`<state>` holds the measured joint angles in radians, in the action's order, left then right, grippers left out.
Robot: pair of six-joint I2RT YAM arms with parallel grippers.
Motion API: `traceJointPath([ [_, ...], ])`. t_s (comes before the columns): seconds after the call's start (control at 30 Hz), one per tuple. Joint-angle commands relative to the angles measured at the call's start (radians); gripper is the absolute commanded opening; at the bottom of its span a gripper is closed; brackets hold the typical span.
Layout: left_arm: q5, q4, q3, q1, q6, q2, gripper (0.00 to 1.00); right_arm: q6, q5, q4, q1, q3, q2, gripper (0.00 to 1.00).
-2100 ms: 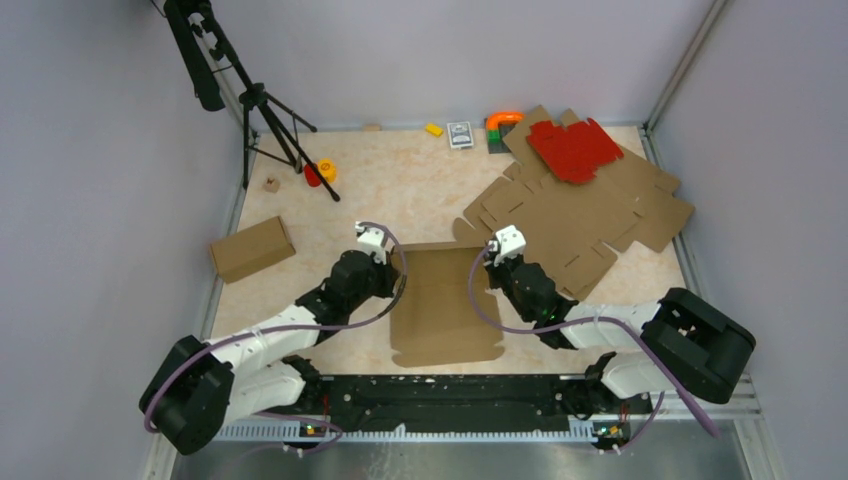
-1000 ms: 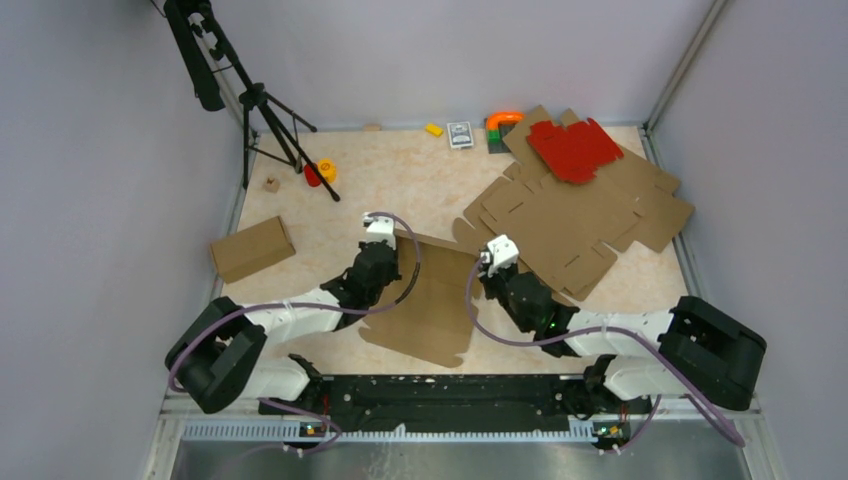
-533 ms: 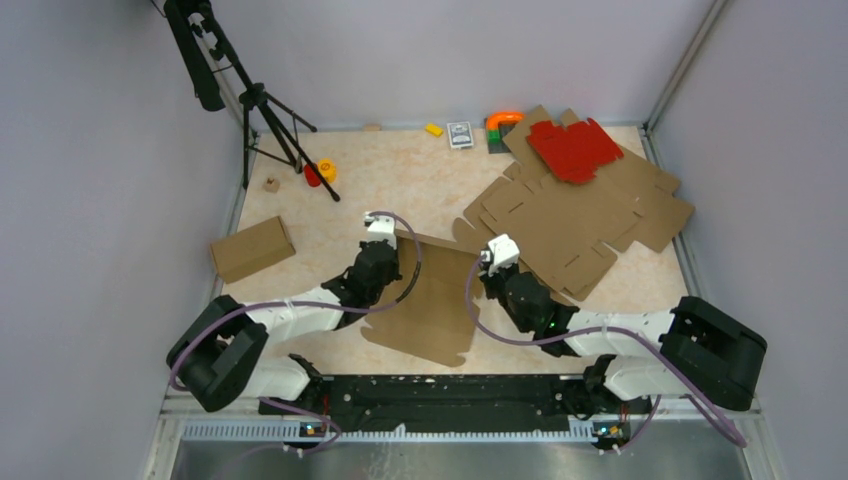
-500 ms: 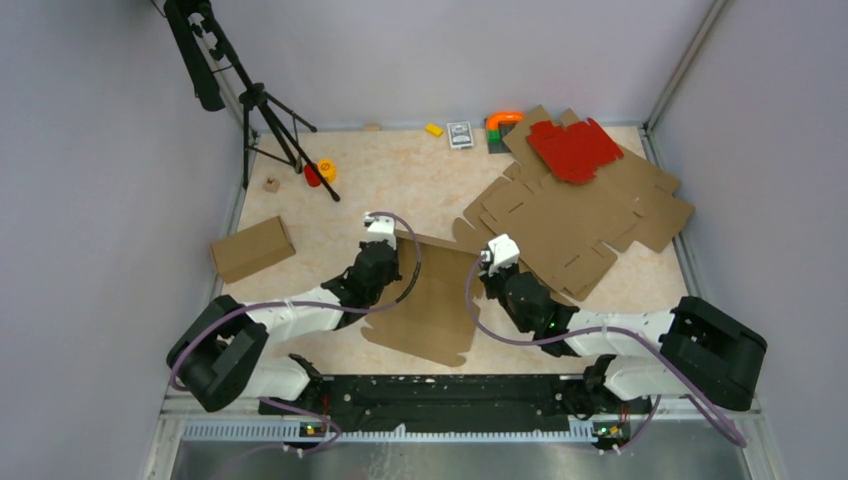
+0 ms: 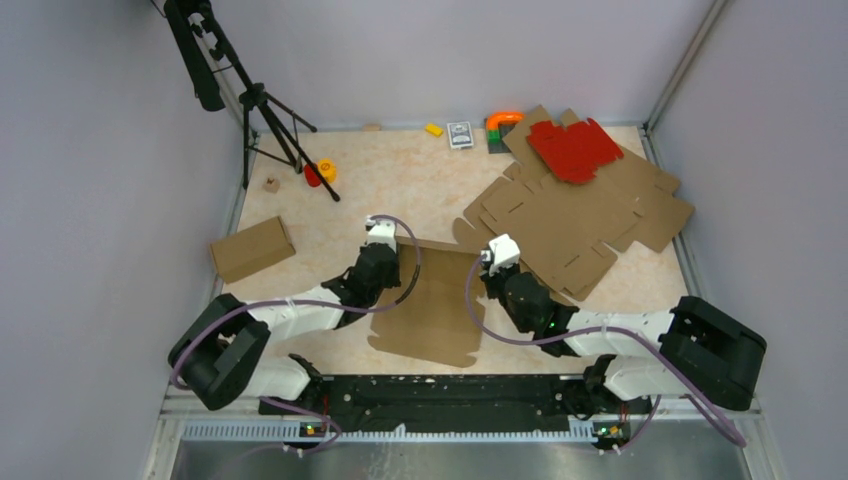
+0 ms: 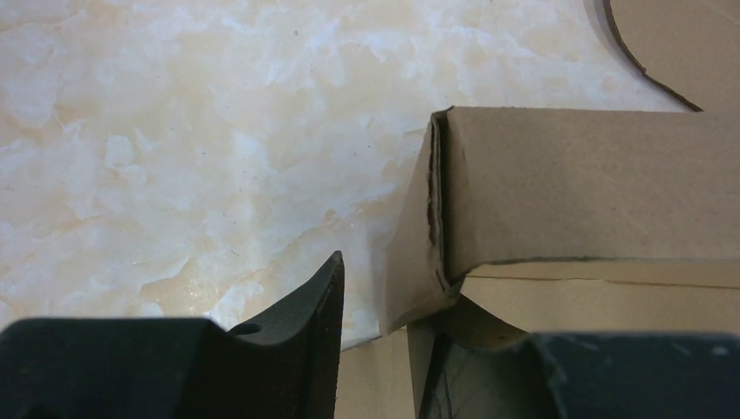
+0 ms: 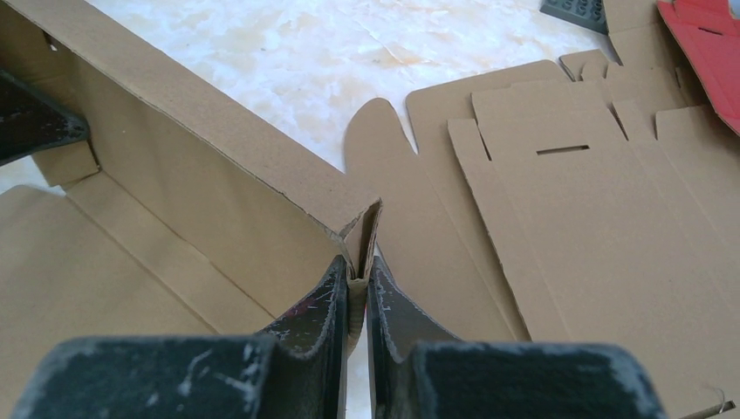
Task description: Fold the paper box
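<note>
The paper box (image 5: 430,305) is a plain brown cardboard piece lying between my arms, its far wall folded up. My right gripper (image 5: 490,266) is shut on the far-right corner, where a side flap meets the wall; in the right wrist view (image 7: 356,272) both fingers pinch that doubled edge of the box (image 7: 201,175). My left gripper (image 5: 392,254) is at the far-left corner. In the left wrist view (image 6: 419,319) its jaws stand apart around the box's corner flap (image 6: 414,262), with a gap between the left finger (image 6: 301,319) and the flap.
A pile of flat brown die-cut sheets (image 5: 585,215) lies right of the box, with a red die-cut sheet (image 5: 572,148) on top. A small folded box (image 5: 250,248) sits at left. A tripod (image 5: 265,110) and small items (image 5: 460,133) stand along the back.
Two seconds ago the box lay square; it then swung with its near edge to the left. In the last half second it has swung slightly back to the right. Both grippers stay at the far corners.
</note>
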<state>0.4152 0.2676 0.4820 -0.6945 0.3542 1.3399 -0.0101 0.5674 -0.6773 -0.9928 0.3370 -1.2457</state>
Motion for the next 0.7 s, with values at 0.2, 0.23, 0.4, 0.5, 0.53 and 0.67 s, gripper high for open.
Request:
traceJointPath([
  [0.2, -0.031, -0.107, 0.039, 0.006, 0.016, -0.047, 0.13, 0.018, 0.017, 0.052, -0.009, 0.03, -0.02, 0.0],
  [0.23, -0.037, -0.089, 0.029, 0.006, 0.015, -0.043, 0.11, 0.018, 0.015, 0.052, -0.01, 0.029, -0.018, 0.0],
  [0.4, -0.046, 0.023, -0.04, 0.004, 0.026, -0.045, 0.0, 0.018, 0.006, 0.038, -0.01, 0.02, -0.012, 0.0],
  [0.5, -0.006, 0.053, -0.057, -0.007, 0.031, -0.042, 0.0, 0.018, -0.001, 0.03, -0.01, 0.022, -0.022, 0.01],
  [0.53, 0.009, 0.052, -0.056, -0.012, 0.031, -0.041, 0.0, 0.018, -0.001, 0.031, -0.009, 0.025, -0.024, 0.01],
  [0.67, 0.023, 0.025, -0.049, -0.016, 0.042, -0.052, 0.25, 0.018, 0.002, 0.031, -0.009, 0.028, -0.031, 0.01],
])
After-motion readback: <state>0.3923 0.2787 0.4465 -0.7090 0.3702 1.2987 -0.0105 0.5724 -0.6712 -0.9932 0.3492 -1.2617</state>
